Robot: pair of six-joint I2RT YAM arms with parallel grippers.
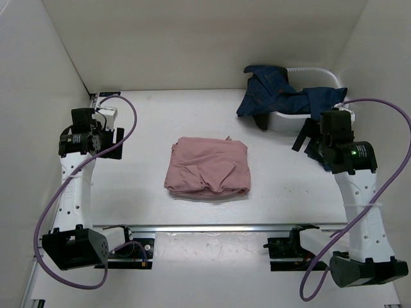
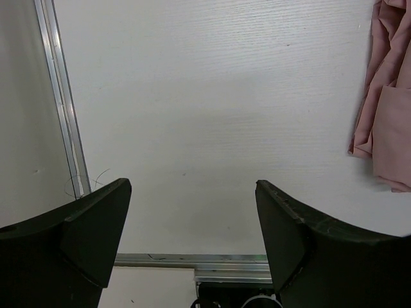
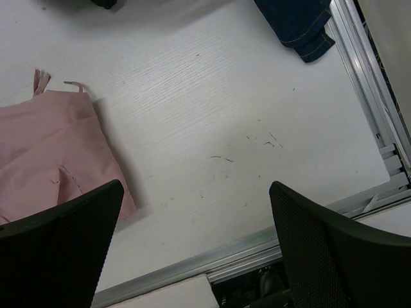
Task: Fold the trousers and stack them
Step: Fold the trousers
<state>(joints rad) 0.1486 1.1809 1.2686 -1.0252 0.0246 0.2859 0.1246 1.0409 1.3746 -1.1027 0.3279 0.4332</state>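
The dusty-pink trousers (image 1: 207, 167) lie folded into a rough square in the middle of the table. Their edge shows at the right of the left wrist view (image 2: 385, 122) and at the left of the right wrist view (image 3: 45, 154), with a drawstring end sticking out. My left gripper (image 1: 110, 142) is open and empty, raised over bare table well left of the trousers; in its own view (image 2: 192, 212) the jaws stand wide apart. My right gripper (image 1: 307, 140) is open and empty, raised right of the trousers near the tub, and in its own view (image 3: 196, 218) the jaws stand wide apart.
A white plastic tub (image 1: 307, 96) stands at the back right with dark blue denim trousers (image 1: 276, 95) draped over its rim; a denim cuff shows in the right wrist view (image 3: 298, 25). White walls enclose the table. An aluminium rail (image 1: 212, 227) runs along the near edge.
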